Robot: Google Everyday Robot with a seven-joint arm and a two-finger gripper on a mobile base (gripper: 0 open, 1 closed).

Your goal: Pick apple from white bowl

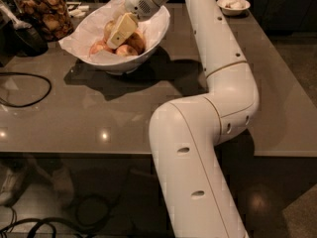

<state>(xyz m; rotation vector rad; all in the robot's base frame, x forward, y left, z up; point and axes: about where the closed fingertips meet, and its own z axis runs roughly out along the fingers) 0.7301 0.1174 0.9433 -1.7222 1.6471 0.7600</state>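
The white bowl (147, 51), lined with crinkled white paper (87, 28), stands at the back left of the grey table. Several apples lie in it. The pale yellow-green apple (108, 29) sits at the back of the pile, mostly hidden behind my gripper. Smaller, redder apples (98, 48) lie in front and to the right of it. My gripper (119, 33) reaches down into the bowl from the upper right, right against the pale apple and over the red ones. The white arm stretches across the table's middle.
A glass jar of brown snacks (43, 13) stands left of the bowl, with a dark appliance (20, 38) beside it. A black cable (27, 90) loops on the table's left. A small white dish with a stick (233, 4) sits at the back right.
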